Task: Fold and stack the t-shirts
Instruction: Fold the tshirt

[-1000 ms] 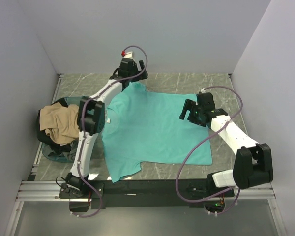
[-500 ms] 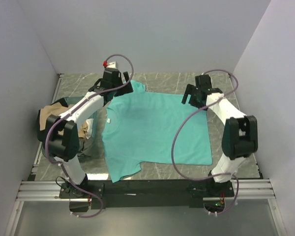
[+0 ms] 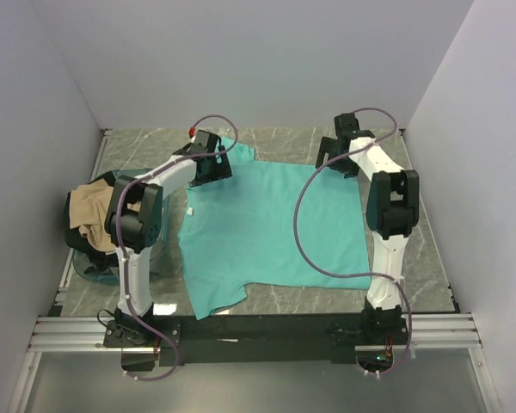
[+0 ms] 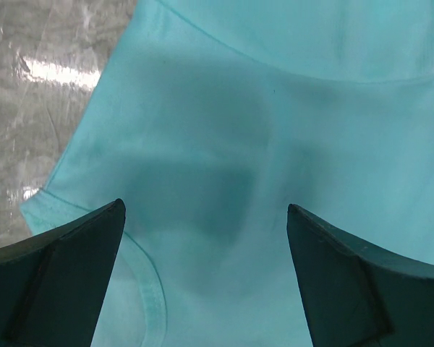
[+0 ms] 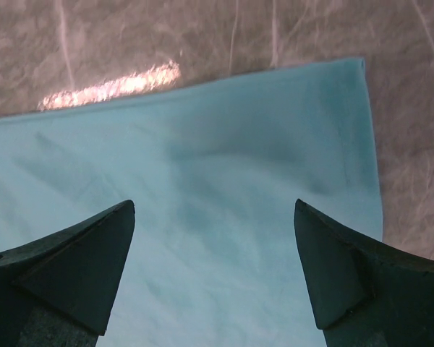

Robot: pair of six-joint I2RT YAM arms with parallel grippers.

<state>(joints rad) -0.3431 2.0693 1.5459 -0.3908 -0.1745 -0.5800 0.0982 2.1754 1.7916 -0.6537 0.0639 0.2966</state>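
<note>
Jaws are spread wide on left gripper (image 4: 204, 210) and right gripper (image 5: 213, 206), above the far edge of the teal t-shirt (image 3: 271, 228).
The light, limp cloth is judged best pinched at its far corners.

Teal t-shirt (image 3: 271, 224) flat; tan t-shirt (image 3: 93, 213) crumpled left.

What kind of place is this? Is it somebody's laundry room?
Probably a robot testing booth, not a home laundry: plain grey walls box in a marbled table, the left arm and right arm stand on a metal rail, and a teal t-shirt lies spread flat.
</note>
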